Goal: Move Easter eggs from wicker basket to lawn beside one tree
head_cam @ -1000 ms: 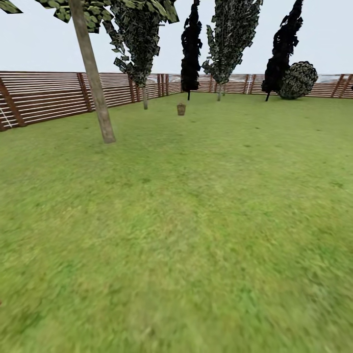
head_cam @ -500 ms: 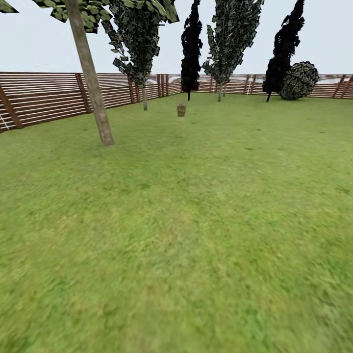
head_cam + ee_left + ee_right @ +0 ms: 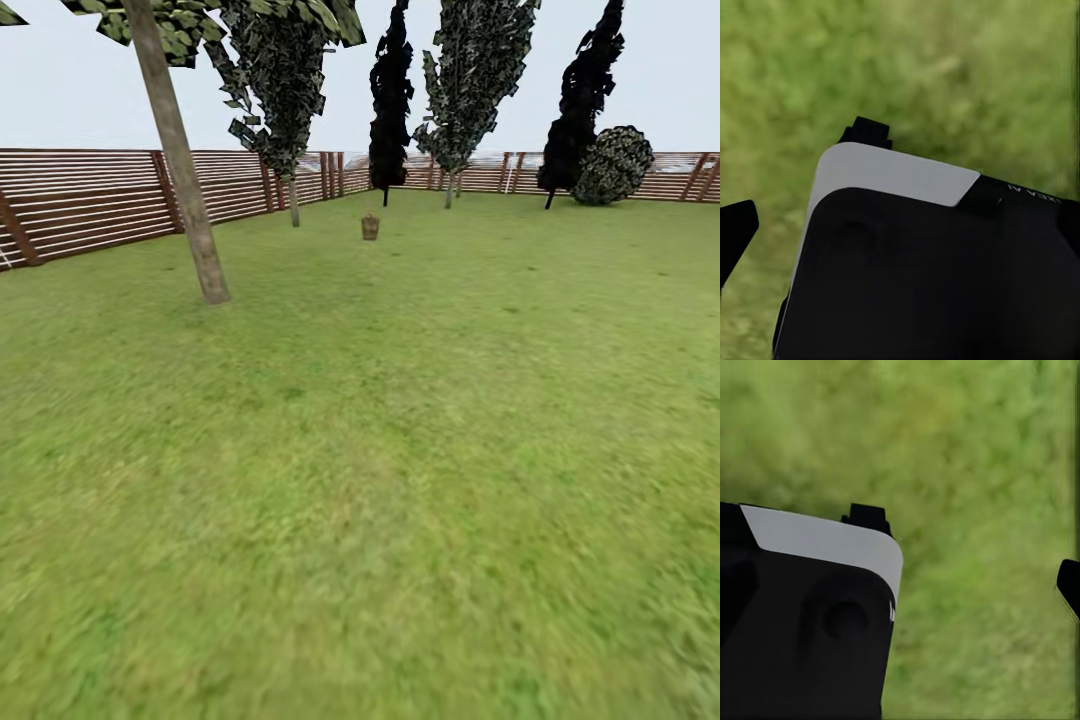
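Head: wicker basket far off | wrists: lawn close

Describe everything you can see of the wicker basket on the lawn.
The wicker basket is a small, brown-grey, bucket-shaped thing standing upright on the lawn, far off, near the middle of the head view. It stands alone in open grass, nothing touching it but the ground. It is too distant to show its weave, handles or contents.

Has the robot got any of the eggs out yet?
Nothing looks done yet. The wicker basket stands far off on the lawn, too small to see inside. The robot faces it across open grass. Left: reach it, take out three eggs and lay them by one tree.
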Tool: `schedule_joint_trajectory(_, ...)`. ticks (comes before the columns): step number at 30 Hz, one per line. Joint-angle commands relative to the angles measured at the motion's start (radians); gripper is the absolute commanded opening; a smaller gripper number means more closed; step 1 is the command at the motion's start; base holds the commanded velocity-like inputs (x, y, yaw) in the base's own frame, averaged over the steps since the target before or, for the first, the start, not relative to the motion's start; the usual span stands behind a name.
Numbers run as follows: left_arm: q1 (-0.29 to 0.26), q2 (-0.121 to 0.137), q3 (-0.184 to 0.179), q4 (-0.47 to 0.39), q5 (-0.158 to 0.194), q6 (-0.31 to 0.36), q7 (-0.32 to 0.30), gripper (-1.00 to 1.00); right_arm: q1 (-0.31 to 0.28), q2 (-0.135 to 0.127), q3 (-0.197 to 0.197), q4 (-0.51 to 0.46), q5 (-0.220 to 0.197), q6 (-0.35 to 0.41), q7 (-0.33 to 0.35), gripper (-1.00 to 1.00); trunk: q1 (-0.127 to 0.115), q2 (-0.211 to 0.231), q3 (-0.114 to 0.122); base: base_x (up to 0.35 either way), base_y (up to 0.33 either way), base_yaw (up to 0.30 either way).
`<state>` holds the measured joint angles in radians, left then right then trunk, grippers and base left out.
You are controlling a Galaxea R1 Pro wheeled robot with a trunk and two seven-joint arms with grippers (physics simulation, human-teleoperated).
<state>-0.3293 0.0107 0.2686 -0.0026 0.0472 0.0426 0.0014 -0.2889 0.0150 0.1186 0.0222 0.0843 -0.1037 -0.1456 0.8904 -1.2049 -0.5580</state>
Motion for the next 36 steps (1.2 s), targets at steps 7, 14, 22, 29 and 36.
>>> schedule_joint_trajectory(7,-0.001,0.0,0.001,0.0,0.005,0.004,0.0,1.0,-0.001,0.001,0.004,0.002,0.009,-0.002,-0.006,1.0,-0.026,0.049,0.021,0.329,0.0,0.0)
schedule_joint_trajectory(14,-0.001,0.0,0.001,0.0,0.005,0.004,0.0,1.0,-0.001,0.001,0.004,0.0,0.008,-0.002,-0.006,1.0,-0.053,0.098,0.043,0.329,0.0,0.0)
schedule_joint_trajectory(22,-0.001,0.0,0.001,0.0,0.005,0.004,0.0,1.0,-0.001,0.002,0.004,-0.002,0.008,-0.002,-0.006,1.0,-0.08,0.147,0.065,0.329,0.0,0.0)
schedule_joint_trajectory(29,-0.001,0.0,0.002,0.0,0.005,0.004,0.0,1.0,-0.001,0.002,0.003,-0.002,0.008,-0.002,-0.006,1.0,-0.08,0.147,0.065,0.329,0.0,0.0)
schedule_joint_trajectory(36,-0.001,-0.006,-0.001,0.006,-0.001,0.005,-0.003,1.0,-0.001,0.002,0.004,-0.002,0.007,-0.002,-0.006,1.0,-0.08,0.147,0.065,0.096,0.0,0.0)
